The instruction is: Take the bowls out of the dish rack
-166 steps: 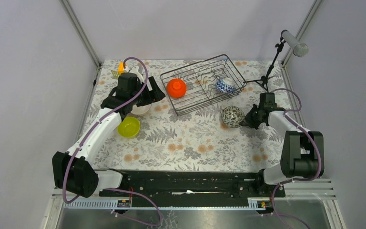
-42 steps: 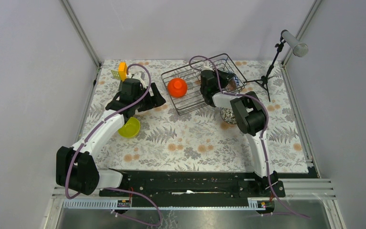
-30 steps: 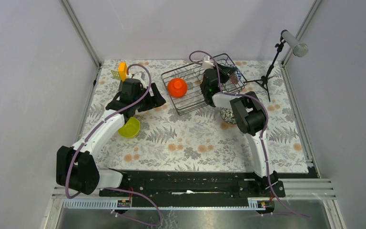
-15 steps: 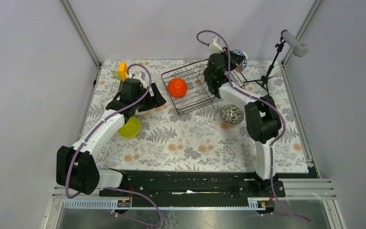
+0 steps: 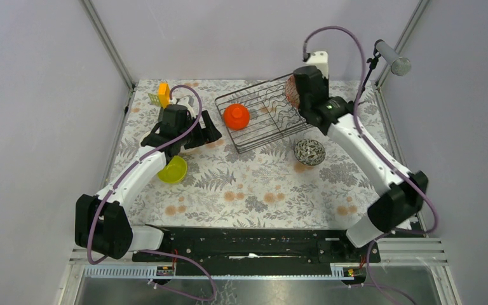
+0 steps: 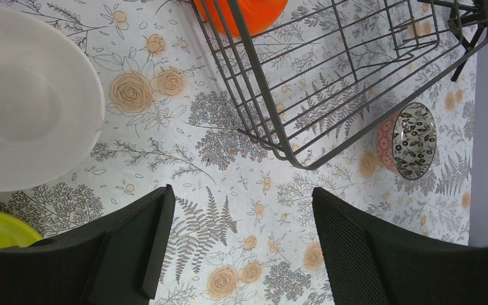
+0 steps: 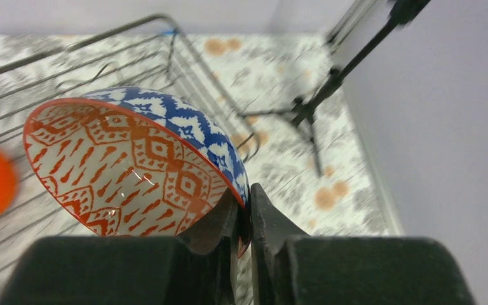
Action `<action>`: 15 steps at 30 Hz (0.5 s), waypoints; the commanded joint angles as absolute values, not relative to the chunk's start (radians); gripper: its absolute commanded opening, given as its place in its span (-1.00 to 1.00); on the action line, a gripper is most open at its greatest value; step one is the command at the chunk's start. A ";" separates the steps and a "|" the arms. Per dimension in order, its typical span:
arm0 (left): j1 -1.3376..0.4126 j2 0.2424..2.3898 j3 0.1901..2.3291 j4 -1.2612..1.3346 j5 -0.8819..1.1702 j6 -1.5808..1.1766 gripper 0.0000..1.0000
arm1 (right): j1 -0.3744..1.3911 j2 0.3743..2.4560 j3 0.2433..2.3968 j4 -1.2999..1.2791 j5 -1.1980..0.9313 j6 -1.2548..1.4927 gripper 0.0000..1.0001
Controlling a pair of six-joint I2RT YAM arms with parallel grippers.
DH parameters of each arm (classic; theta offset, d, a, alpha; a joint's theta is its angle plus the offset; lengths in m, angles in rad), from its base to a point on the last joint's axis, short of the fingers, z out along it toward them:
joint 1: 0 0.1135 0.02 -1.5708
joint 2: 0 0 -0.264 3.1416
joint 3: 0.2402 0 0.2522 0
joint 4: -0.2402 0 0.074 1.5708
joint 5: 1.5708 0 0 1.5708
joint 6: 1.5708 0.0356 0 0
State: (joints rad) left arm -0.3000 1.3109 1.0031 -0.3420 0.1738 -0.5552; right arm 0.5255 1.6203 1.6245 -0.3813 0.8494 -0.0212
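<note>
The dark wire dish rack [image 5: 268,114] stands at the back centre with one orange bowl [image 5: 236,116] in its left end. My right gripper [image 5: 297,95] is shut on the rim of the blue-and-white bowl [image 7: 133,162] and holds it tilted above the rack's right end [image 7: 133,38]. My left gripper [image 6: 241,254] is open and empty, well above the cloth just left of the rack [image 6: 330,82]. The cream bowl [image 6: 25,108], the yellow-green bowl [image 5: 173,169] and the pink patterned bowl [image 5: 309,152] sit on the table. A second orange bowl is not in view.
A small orange-yellow block [image 5: 163,94] stands at the back left corner. A black tripod [image 5: 356,105] with a camera stands right of the rack. Grey walls close in the floral cloth on three sides.
My right gripper has lifted the blue-and-white bowl up out of the rack, and the arm has swung out to the right. The left arm has come down slightly.
</note>
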 commanded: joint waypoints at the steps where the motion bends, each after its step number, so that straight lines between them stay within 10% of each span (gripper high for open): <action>1: -0.301 1.295 1.026 -0.302 0.184 -0.542 0.68 | 0.527 1.447 1.526 -0.611 0.599 0.377 -1.00; 15: -0.301 1.288 1.021 -0.311 0.193 -0.542 0.68 | 0.335 1.282 1.148 -0.698 0.026 0.794 -1.00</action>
